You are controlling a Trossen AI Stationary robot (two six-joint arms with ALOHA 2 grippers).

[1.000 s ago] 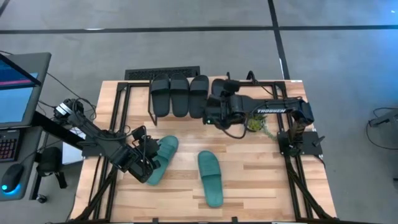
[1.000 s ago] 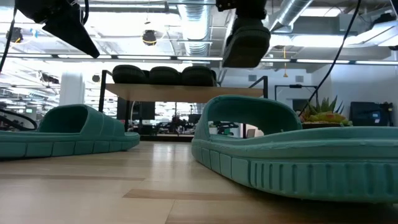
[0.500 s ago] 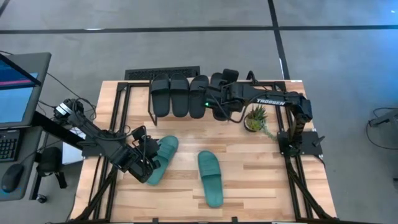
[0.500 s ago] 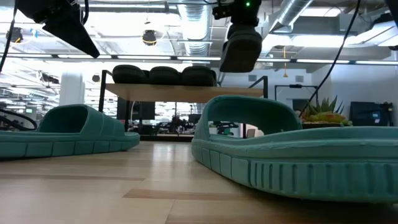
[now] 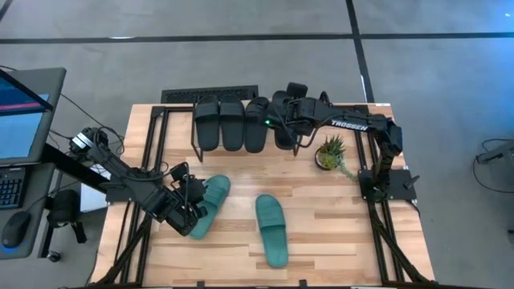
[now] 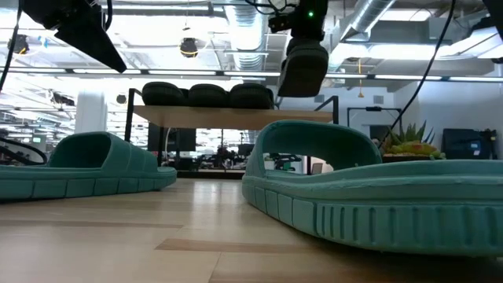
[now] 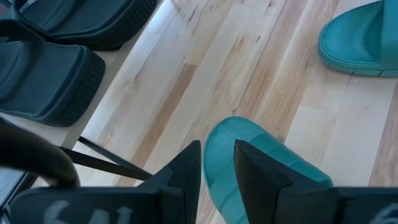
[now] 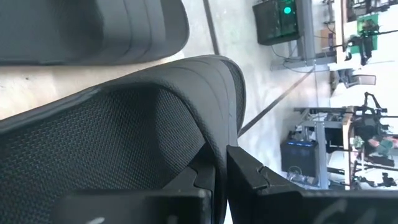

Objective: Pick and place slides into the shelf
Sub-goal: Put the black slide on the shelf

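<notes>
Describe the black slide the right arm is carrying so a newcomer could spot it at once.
Start at the shelf along the table's far edge, where three black slides lie side by side on the top board. Just past their right end, the fourth black slide hangs pinched by its strap in the right tool. It alone is in the air, not on the board.

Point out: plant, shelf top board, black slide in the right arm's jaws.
plant point(image 5: 329, 150): high view, leaves.
shelf top board point(image 6: 228, 118): low view, front edge.
held black slide point(image 6: 302, 69): low view, sole.
</notes>
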